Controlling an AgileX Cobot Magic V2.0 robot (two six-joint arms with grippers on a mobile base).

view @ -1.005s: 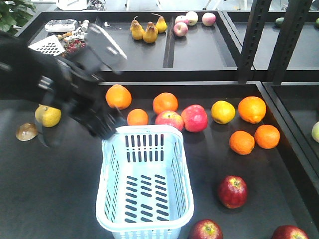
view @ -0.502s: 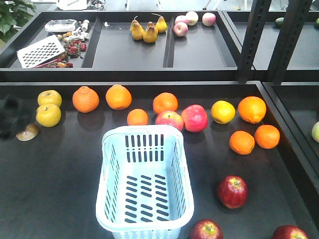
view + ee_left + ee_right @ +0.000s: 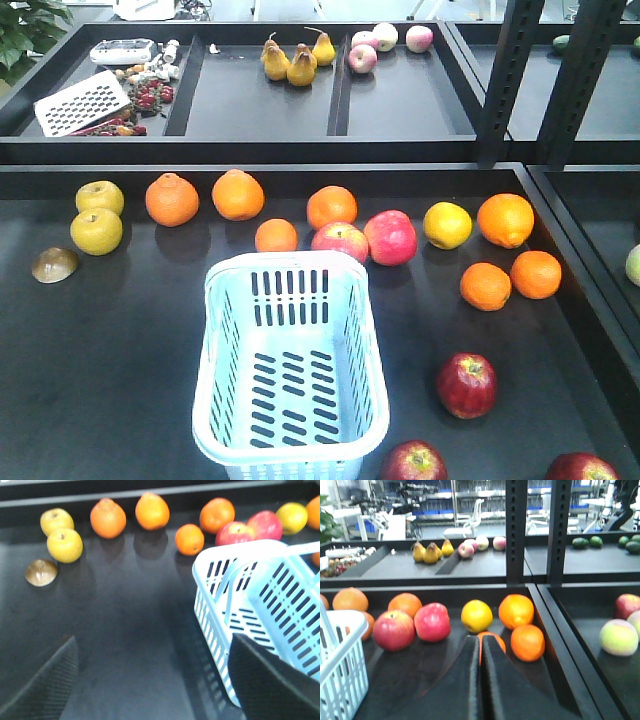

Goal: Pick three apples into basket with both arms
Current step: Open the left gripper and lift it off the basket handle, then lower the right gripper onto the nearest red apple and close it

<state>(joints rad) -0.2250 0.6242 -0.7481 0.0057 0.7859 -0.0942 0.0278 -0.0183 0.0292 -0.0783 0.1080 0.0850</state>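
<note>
I note the left arm has gone from my front view. The left gripper (image 3: 152,645) is spread wide and holds nothing; the right gripper (image 3: 480,642) is pressed closed, empty. The three apples (image 3: 466,385) lie on the table (image 3: 120,380), right of the basket (image 3: 285,262).

The basket (image 3: 288,262) was pale blue-white, patterned with rows of dark vertical slots. At its 4 o'clock, the three apples (image 3: 466,385) (image 3: 412,463) (image 3: 580,467) were deep dark red with yellowish patches round the stems. At 12 o'clock sat a pink apple streaked yellow (image 3: 340,241) beside a plain pink-red apple (image 3: 390,237). The oranges (image 3: 505,220) were bright orange, the tray (image 3: 120,380) matte black, and the grater (image 3: 82,102) at 10 o'clock white with dotted holes.
</note>
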